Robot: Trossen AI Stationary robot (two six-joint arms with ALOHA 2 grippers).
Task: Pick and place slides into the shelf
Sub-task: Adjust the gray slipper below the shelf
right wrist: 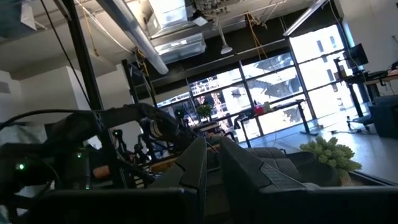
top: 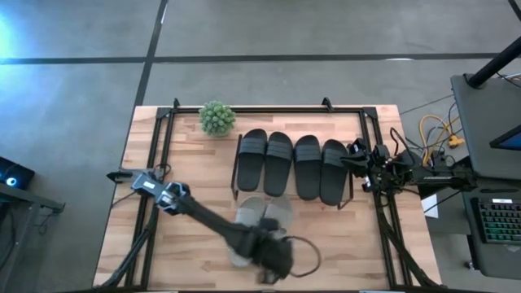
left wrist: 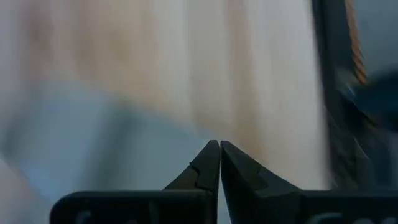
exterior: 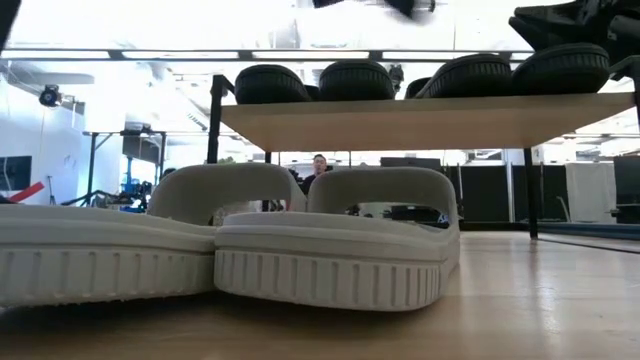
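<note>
Jaws of left gripper (left wrist: 219, 163) pressed together over, seemingly, pale slides (top: 262, 218); right gripper's (right wrist: 213, 163) shut by the black slides.

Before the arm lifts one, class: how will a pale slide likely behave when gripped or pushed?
The pale slide looks like thick moulded rubber, so probably light and slightly springy. Its flat ribbed sole suggests it slides rather than rolls or tips. The arched strap may flex if pinched.

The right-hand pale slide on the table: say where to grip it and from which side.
Pinch the broad arched strap of the right-hand pale slide from above, one finger under the arch. It stands upright on its sole, touching the other pale slide, so side access is tight. The left end effector hovers there, shut.
</note>
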